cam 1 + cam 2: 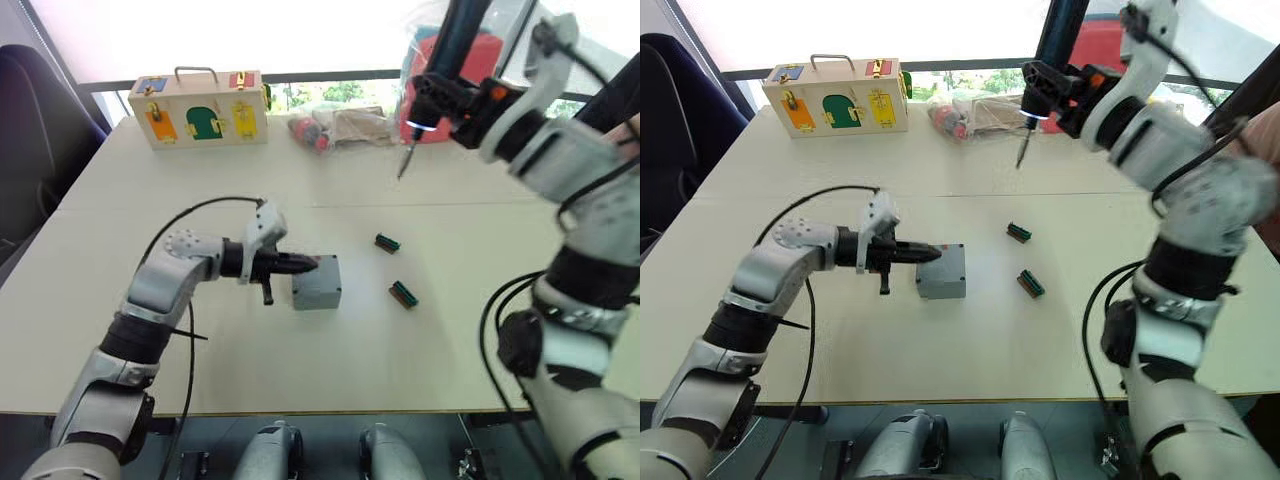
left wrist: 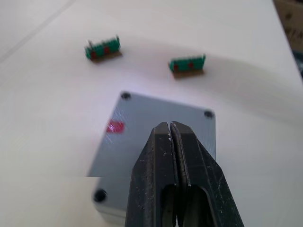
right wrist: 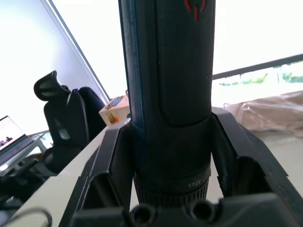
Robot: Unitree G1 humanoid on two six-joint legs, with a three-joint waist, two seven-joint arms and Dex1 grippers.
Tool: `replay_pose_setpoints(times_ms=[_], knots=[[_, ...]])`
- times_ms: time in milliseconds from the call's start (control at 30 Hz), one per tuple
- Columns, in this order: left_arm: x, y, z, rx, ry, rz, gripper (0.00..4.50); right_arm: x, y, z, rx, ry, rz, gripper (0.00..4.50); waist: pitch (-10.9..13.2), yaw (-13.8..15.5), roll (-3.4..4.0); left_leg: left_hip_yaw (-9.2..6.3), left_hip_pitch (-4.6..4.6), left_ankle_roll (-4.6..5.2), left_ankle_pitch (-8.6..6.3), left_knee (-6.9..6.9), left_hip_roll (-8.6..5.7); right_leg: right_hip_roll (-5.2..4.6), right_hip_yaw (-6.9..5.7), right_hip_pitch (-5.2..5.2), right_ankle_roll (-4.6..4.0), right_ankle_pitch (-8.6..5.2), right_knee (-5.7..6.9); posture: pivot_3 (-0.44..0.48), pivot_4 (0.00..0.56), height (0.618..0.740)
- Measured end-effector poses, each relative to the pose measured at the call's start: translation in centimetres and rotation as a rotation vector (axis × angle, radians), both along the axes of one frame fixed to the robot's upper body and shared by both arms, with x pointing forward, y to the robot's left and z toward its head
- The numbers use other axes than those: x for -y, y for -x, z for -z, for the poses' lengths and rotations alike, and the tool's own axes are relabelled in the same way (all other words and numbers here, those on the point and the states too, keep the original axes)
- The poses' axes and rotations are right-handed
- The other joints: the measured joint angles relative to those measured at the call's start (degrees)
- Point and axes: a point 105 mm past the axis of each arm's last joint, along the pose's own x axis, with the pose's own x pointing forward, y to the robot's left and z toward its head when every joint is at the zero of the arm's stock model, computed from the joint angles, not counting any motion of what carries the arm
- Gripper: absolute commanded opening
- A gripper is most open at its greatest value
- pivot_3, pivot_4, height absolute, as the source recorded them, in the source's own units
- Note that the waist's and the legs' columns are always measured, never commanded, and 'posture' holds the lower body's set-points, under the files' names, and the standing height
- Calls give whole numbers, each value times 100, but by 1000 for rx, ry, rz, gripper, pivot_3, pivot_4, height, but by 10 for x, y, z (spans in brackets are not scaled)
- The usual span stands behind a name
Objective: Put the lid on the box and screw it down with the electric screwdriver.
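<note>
Left gripper point(image 2: 170, 130), fingers clenched, hovers above the lid point(image 2: 156, 137) atop the box point(image 1: 318, 293); right gripper point(image 3: 165, 156) grasps the electric screwdriver point(image 1: 425, 95) well beyond the box.

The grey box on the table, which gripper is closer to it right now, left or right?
Left. The left gripper, fingers shut, sits right over the lidded box. The right gripper is raised far off toward the table's back, holding the electric screwdriver.

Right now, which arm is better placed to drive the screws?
Right. The right gripper holds the electric screwdriver, bit pointing down, raised beyond the box. The left gripper, fingers shut, hovers above the lid.
</note>
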Motion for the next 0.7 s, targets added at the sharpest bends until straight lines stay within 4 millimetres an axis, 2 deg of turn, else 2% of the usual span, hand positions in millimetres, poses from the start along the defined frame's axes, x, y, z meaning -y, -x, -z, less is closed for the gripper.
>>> replay_pose_setpoints(times_ms=[67,133,233,400,567,700], knots=[[-2,16,-11,52,-42,77,0,26,0,38,-234,91,48,1843,0,0,0,4,1,10,-6,-1,-1,-6,0,6,-17,-9,-11,0,150,740],[-4,29,-10,49,-59,127,0,54,4,81,-446,148,123,1843,5,15,9,5,-2,17,-10,-1,-7,-15,0,8,-18,-10,-22,0,150,740],[-2,40,-5,27,-63,164,0,83,11,135,-701,160,174,1843,26,-2,29,14,-6,25,-12,4,-13,-18,4,7,-16,-9,-27,0,150,740],[0,46,3,32,-77,179,0,101,22,157,-860,193,183,1843,52,-29,48,19,-3,26,-12,6,4,10,6,4,3,2,-18,0,150,740],[5,44,12,32,-76,146,0,98,26,178,-964,205,152,1843,56,0,43,20,0,26,-11,11,4,14,5,4,4,2,-8,0,150,740],[6,43,11,58,-75,121,0,96,27,186,-1002,233,139,1843,61,24,36,20,-2,26,-12,16,-2,14,2,6,5,2,-8,0,150,740]])
